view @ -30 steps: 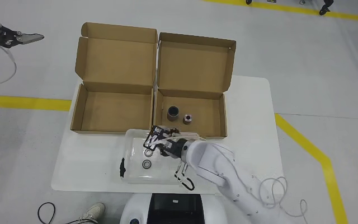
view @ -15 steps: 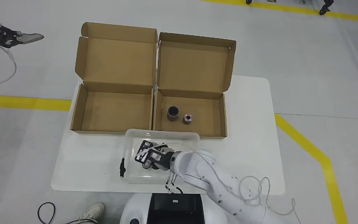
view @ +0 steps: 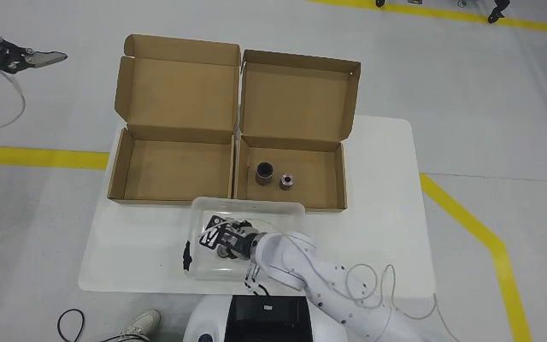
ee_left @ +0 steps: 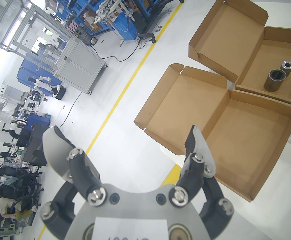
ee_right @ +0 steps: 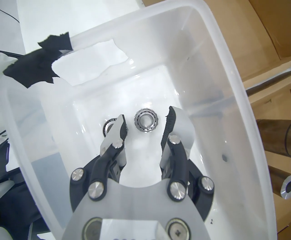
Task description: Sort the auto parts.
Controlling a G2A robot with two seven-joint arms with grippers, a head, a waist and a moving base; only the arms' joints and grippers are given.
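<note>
Hovering spread-fingered in the near bin, my right gripper straddles a bearing lying flat, bore axis pointing up, touching neither pad.

Industrial robotics workshop. The smooth grey floor is marked with yellow lines, as on a factory floor. Blue racks loaded with equipment and wiring line the far side, next to an aluminium-frame enclosure with grey panels. A white robot on a wheeled base stands beside it, and a cable trails loose across the floor. Black chairs cluster at workstations. The work surface is a plain white table bearing open cardboard boxes.
</note>
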